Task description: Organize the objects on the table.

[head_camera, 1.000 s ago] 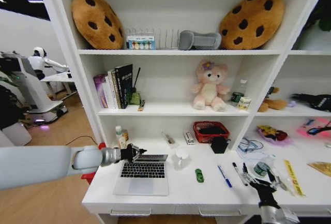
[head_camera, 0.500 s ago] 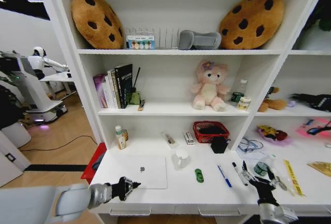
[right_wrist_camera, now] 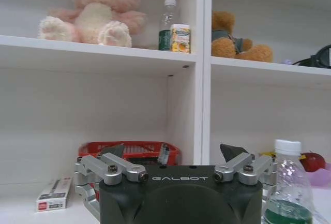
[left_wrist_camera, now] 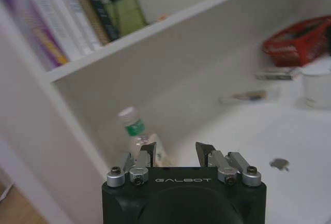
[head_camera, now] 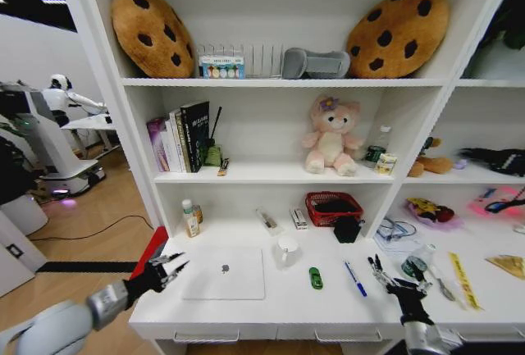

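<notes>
- Lying shut and flat on the white table, near its left front: thin silver laptop, dark logo facing up, smooth matte lid, rounded corners.
- Sitting to the right of the laptop, apart from it: small green object; too small for reading its shape.
- Lying farther right, slanted, side by side with a gap: blue pen and black pen; black pen partly hidden behind the right gripper.
- Hovering off the table's left edge, beside the laptop's left side, not touching it: left gripper, fingers spread open, holding nothing.
- Hanging over the table's right front, near the pens: right gripper, fingers splayed wide, empty; arm cut off by the lower frame edge.
- Standing just to the right of the laptop's right rear corner: white mug, glossy.
- Standing at the back of the table: red mesh basket, dark contents hard to make out.
- Blurring in the left wrist view: small bottle with green label, beyond the fingertips.
</notes>
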{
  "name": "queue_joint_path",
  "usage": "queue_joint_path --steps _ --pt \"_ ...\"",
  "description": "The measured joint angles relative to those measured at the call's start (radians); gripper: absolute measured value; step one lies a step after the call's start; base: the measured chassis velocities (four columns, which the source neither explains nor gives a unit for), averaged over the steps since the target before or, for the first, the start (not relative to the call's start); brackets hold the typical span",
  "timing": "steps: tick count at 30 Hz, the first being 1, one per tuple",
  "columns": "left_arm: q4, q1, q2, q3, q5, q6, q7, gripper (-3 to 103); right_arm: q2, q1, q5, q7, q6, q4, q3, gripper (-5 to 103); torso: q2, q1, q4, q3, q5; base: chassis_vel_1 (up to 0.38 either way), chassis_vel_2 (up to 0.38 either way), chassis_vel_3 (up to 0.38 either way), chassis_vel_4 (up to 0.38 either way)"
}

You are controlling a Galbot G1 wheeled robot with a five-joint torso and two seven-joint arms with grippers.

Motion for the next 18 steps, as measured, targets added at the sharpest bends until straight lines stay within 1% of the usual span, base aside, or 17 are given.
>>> queue_joint_path --steps 2,3,4,5,6,7,9,10,11,12,13,14,16,17,18 --pt "-0.010 -0.097 -0.178 0.004 -0.064 0.013 -0.015 57 0.000 -0.011 -0.014 0.000 -0.007 0.024 -0.016 100 0.000 0.000 -0.0004 0.000 0.0009 0.000 0.000 0.000 0.000" --pt "-0.010 -0.133 -0.244 0.004 -0.086 0.020 -0.025 62 -0.001 -0.016 -0.020 0.000 -0.009 0.032 -0.023 100 0.000 0.000 -0.0009 0.000 0.0007 0.000 0.000 0.000 0.000" --pt "-0.010 -0.133 -0.244 0.004 -0.086 0.020 -0.025 62 -0.001 -0.016 -0.020 0.000 -0.009 0.032 -0.023 100 0.000 0.000 -0.0009 0.000 0.0007 0.000 0.000 0.000 0.000" --pt "-0.014 -0.177 -0.337 0.001 -0.119 0.030 -0.037 68 -0.002 -0.021 -0.027 0.000 -0.011 0.043 -0.032 100 0.000 0.000 -0.0009 0.000 0.0002 0.000 0.000 0.000 0.000" --pt "-0.014 -0.177 -0.337 0.001 -0.119 0.030 -0.037 68 -0.002 -0.021 -0.027 0.000 -0.011 0.043 -0.032 100 0.000 0.000 -0.0009 0.000 0.0002 0.000 0.000 0.000 0.000" --pt "-0.015 -0.209 -0.413 -0.009 -0.140 0.037 -0.047 74 -0.003 -0.030 -0.036 0.000 -0.013 0.056 -0.041 100 0.000 0.000 -0.0009 0.000 0.0008 0.000 0.000 0.000 0.000" --pt "-0.004 -0.249 -0.493 -0.028 -0.163 0.046 -0.062 84 -0.004 -0.045 -0.050 -0.001 -0.013 0.070 -0.057 100 0.000 0.000 -0.0009 0.000 0.0006 0.000 0.000 0.000 0.000" --pt "-0.004 -0.249 -0.493 -0.028 -0.163 0.046 -0.062 84 -0.004 -0.045 -0.050 -0.001 -0.013 0.070 -0.057 100 0.000 0.000 -0.0009 0.000 0.0006 0.000 0.000 0.000 0.000" --pt "0.002 -0.260 -0.514 -0.036 -0.171 0.049 -0.065 89 -0.004 -0.049 -0.055 -0.001 -0.013 0.073 -0.063 100 0.000 0.000 -0.0010 0.000 0.0007 0.000 0.000 0.000 0.000" --pt "0.022 -0.277 -0.548 -0.052 -0.185 0.053 -0.070 94 -0.004 -0.057 -0.069 -0.005 -0.013 0.080 -0.079 100 0.000 0.000 -0.0011 0.000 0.0008 0.000 0.000 0.000 0.000" --pt "0.022 -0.277 -0.548 -0.052 -0.185 0.053 -0.070 94 -0.004 -0.057 -0.069 -0.005 -0.013 0.080 -0.079 100 0.000 0.000 -0.0011 0.000 0.0008 0.000 0.000 0.000 0.000" --pt "0.035 -0.281 -0.562 -0.058 -0.187 0.049 -0.070 98 -0.005 -0.060 -0.078 -0.005 -0.013 0.082 -0.086 100 0.000 0.000 -0.0010 0.000 0.0008 0.000 0.000 0.000 0.000" --pt "0.071 -0.284 -0.582 -0.066 -0.182 0.021 -0.070 100 -0.009 -0.069 -0.106 -0.005 -0.012 0.082 -0.111 100 0.000 0.000 -0.0008 0.000 0.0006 0.000 0.000 0.000 0.000" --pt "0.071 -0.284 -0.582 -0.066 -0.182 0.021 -0.070 100 -0.009 -0.069 -0.106 -0.005 -0.012 0.082 -0.111 100 0.000 0.000 -0.0008 0.000 0.0006 0.000 0.000 0.000 0.000" --pt "0.084 -0.283 -0.586 -0.068 -0.181 0.005 -0.070 100 -0.010 -0.072 -0.118 -0.006 -0.011 0.080 -0.126 100 0.000 0.000 -0.0008 0.000 0.0006 0.000 0.000 0.000 0.000"
